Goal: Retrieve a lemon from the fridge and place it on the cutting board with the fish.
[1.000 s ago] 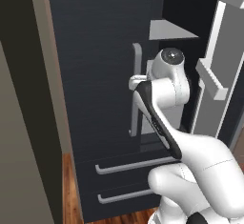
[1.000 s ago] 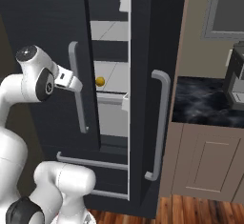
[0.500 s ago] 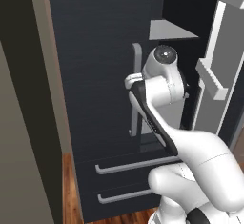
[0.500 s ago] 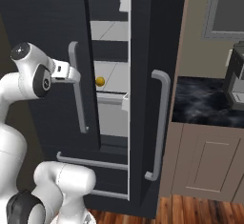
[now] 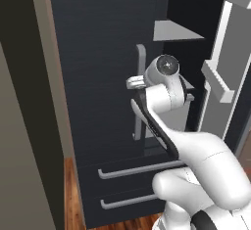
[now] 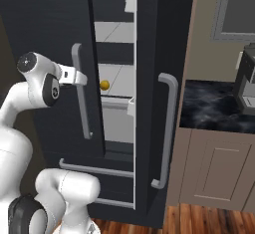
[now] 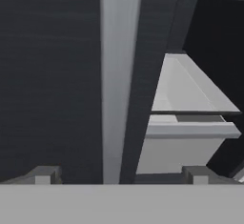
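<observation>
Small round yellow-orange lemon (image 6: 104, 84) is sitting on a grey inner shelf of the tall dark charcoal fridge (image 6: 45, 24).
The 2-finger gripper (image 7: 119, 175) is gaping wide, holding nothing, straddling the long grey bar handle (image 7: 119, 75).

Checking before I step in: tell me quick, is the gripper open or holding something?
Gripper: open, holding nothing, its fingers on either side of the fridge door handle.

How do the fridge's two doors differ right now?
In the right base view the left door is nearly shut, and the gripper is at its handle. The right door is swung further open, with nothing near its handle. Both are dark charcoal with long grey bar handles.
</observation>
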